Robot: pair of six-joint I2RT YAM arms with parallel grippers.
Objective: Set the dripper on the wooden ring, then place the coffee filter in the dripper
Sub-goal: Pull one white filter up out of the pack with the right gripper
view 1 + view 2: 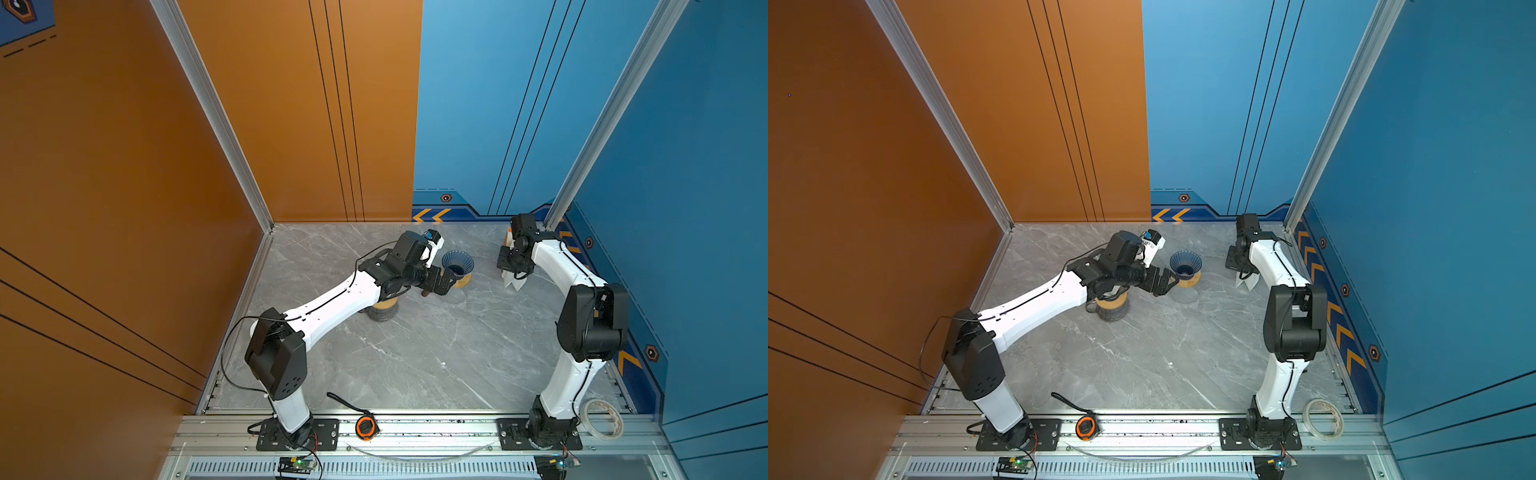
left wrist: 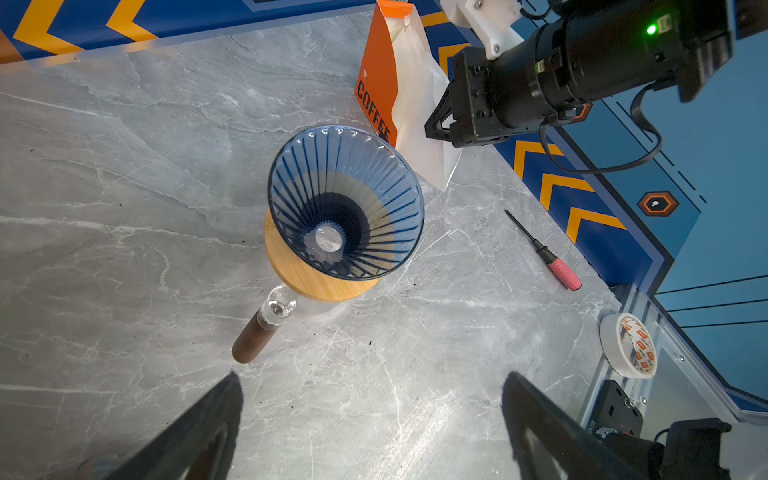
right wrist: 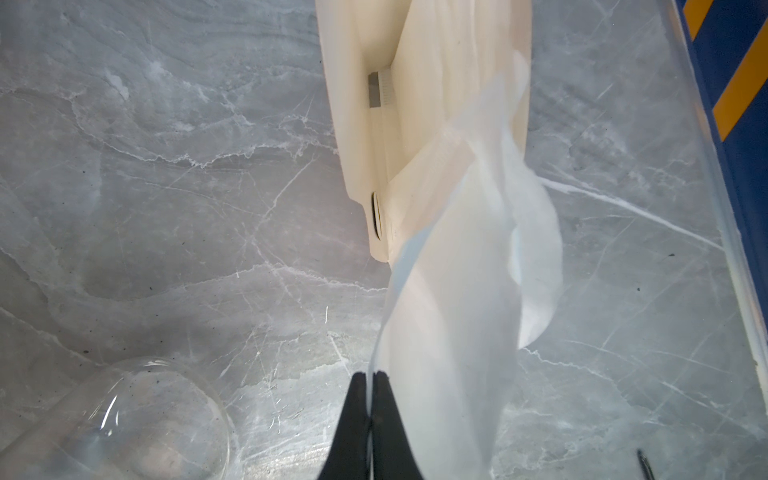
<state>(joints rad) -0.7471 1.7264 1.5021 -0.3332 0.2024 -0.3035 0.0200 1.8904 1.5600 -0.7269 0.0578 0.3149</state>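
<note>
The dripper (image 1: 457, 262) (image 1: 1185, 262) is a blue ribbed cone on a wooden collar, standing on a glass carafe at the back of the table. It is empty in the left wrist view (image 2: 345, 203). My left gripper (image 1: 446, 280) (image 2: 372, 378) is open beside the collar, with only bare table between its fingers. A white paper coffee filter (image 3: 457, 291) (image 1: 513, 283) hangs to the right of the dripper, well apart from it. My right gripper (image 3: 370, 376) (image 1: 513, 272) is shut on the filter's edge.
An orange coffee bag (image 2: 376, 83) stands behind the filter by the back right corner. A pink-handled screwdriver (image 2: 552, 257) lies near the right wall. A tape roll (image 1: 602, 417) and a tape measure (image 1: 365, 427) sit on the front rail. A wood-topped round object (image 1: 384, 309) is under my left arm.
</note>
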